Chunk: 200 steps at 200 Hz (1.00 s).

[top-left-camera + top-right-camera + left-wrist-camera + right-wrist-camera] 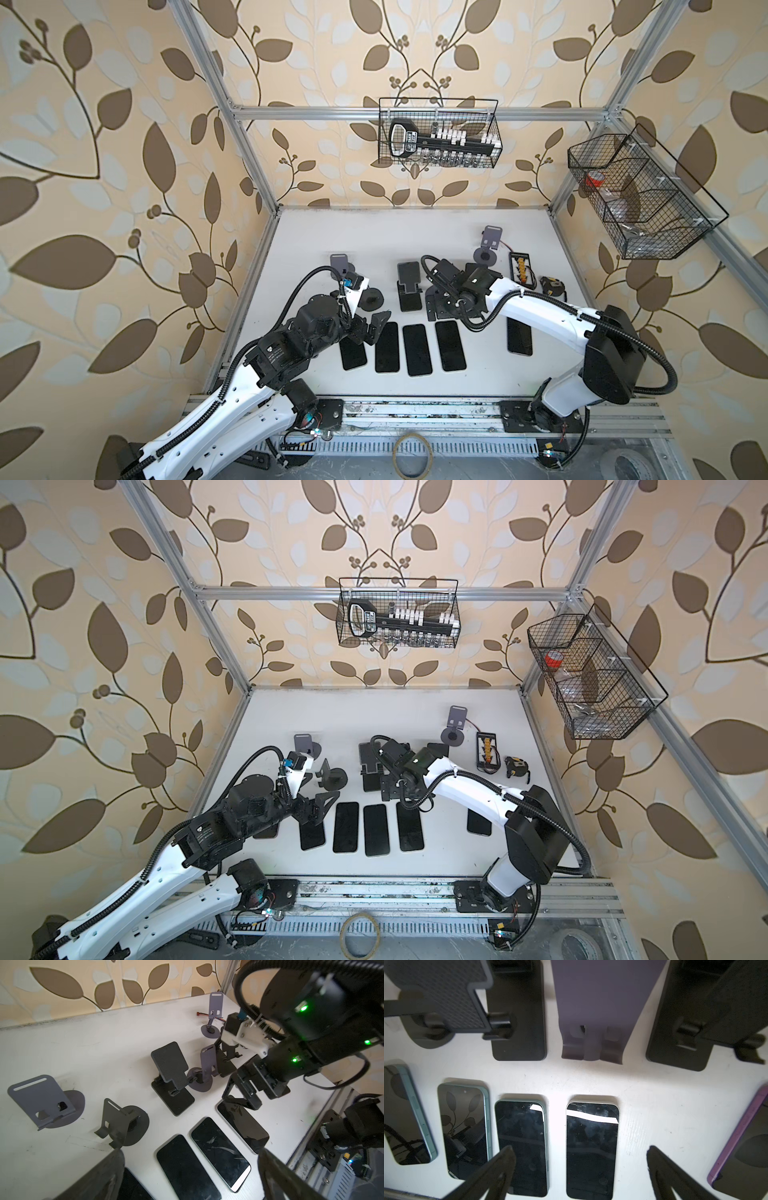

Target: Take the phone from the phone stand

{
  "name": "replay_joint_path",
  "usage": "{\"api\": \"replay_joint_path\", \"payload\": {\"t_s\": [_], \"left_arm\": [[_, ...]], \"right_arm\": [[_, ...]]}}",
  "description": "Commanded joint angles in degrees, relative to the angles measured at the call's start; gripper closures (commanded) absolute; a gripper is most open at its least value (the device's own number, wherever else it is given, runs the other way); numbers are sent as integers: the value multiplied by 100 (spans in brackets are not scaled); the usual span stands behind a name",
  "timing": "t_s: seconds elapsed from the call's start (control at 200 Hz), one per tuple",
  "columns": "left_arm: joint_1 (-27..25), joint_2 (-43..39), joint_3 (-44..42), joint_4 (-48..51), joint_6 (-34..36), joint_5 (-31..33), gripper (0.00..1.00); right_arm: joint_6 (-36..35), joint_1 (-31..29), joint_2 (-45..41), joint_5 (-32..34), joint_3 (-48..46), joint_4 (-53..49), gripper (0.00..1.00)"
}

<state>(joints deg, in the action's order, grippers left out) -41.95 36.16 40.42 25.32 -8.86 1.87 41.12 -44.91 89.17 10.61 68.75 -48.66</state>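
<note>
The white-edged phone [592,1147] lies flat on the tabletop [660,1105], just in front of the empty grey stand [593,1012]. The right jaws stand wide open over it and hold nothing. The left jaws, farther from this stand, are the same. It seems best to rise straight up, without brushing the phone or the stand's lip.

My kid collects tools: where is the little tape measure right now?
In both top views the tape measure lies on the right side of the white table, just right of the black board with yellow connectors.
</note>
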Motion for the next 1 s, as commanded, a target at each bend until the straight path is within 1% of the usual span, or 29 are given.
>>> {"api": "replay_joint_path", "payload": {"t_s": [0.0,0.1,0.205,0.265,0.36,0.465,0.48,0.635,0.695,0.75,0.795,0.87,0.93,0.995], "left_arm": [[12,-30,155,-299,174,666,1],[20,-22,99,-511,210,1171,1],[47,71,80,-799,427,1654,1],[135,174,136,-897,576,1838,1],[417,315,306,-954,709,1901,1],[968,395,418,-1115,748,1761,1],[1049,406,437,-1138,742,1743,1],[1837,673,683,-1356,775,1720,1],[2148,733,768,-1401,701,1773,1],[2413,765,809,-1463,636,1779,1],[2616,786,724,-1608,640,1744,1],[2981,891,525,-1776,546,1714,1],[3294,990,408,-1806,440,1622,1],[3609,1058,149,-1993,245,1639,1]], "right_arm": [[4,-31,-307,492,344,-143,0],[-122,-25,-468,938,563,-76,0],[-362,3,-610,1464,801,187,0],[-482,74,-678,1644,933,402,0],[-654,271,-752,1788,1189,768,0],[-913,500,-870,1919,1340,1316,0],[-949,644,-893,1926,1350,1401,0],[-1344,1370,-1201,1966,1266,2213,0],[-1326,1894,-1376,1869,1072,2481,0],[-1264,2460,-1561,1604,889,2697,0],[-1265,2920,-1735,1555,583,2996,0],[-1252,3546,-2042,1838,-85,3516,1],[-1175,4072,-2238,1899,-636,3901,0],[-1153,4485,-2414,2030,-1496,4578,1]]}}
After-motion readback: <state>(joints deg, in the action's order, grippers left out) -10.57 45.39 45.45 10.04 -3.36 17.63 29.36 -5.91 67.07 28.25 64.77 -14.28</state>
